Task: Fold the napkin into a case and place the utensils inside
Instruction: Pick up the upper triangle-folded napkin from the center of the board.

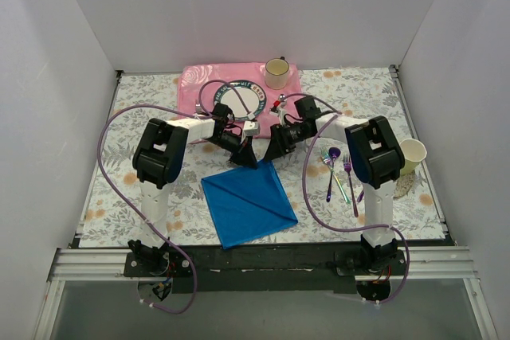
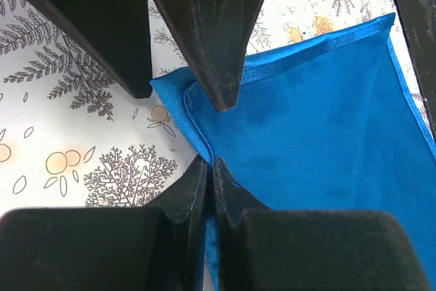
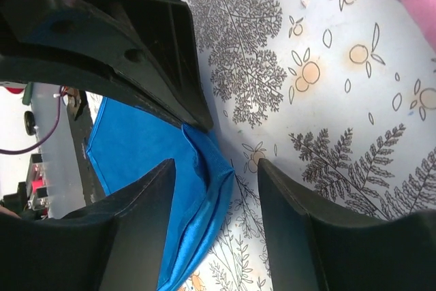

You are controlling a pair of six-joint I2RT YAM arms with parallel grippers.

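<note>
**A:** Napkin [image 1: 249, 201] first: where does it lie?

**B:** On the flowered table [image 1: 143, 117], in front of both arm bases. It is folded over, with a diagonal crease across it, and its far corner sits under the two grippers.

**A:** And the grippers?

**B:** The left gripper [image 2: 210, 165] is pinched together on the doubled hem at that corner, with blue cloth running between its tips. The right gripper [image 3: 216, 163] has its jaws apart on either side of the same corner and grips nothing yet.

**A:** What worries you?

**B:** Three things. The left pinch is at the very edge of the cloth, so I think a pull could slide the hem out and drop the corner. The layers at the corner look slightly offset. If the right jaws close there, they may catch only one layer, and the fold would open when lifted. The two sets of fingers are also very close together, so closing or swinging either one could knock it into the other.

**A:** The utensils [image 1: 341, 171]?

**B:** They are on the table to the right of the napkin, just beside the right arm. A wide sweep of that arm or its cable could, I judge, scatter them. The pink placemat [image 1: 199, 81] lies beyond the grippers, apart from the napkin.
</note>
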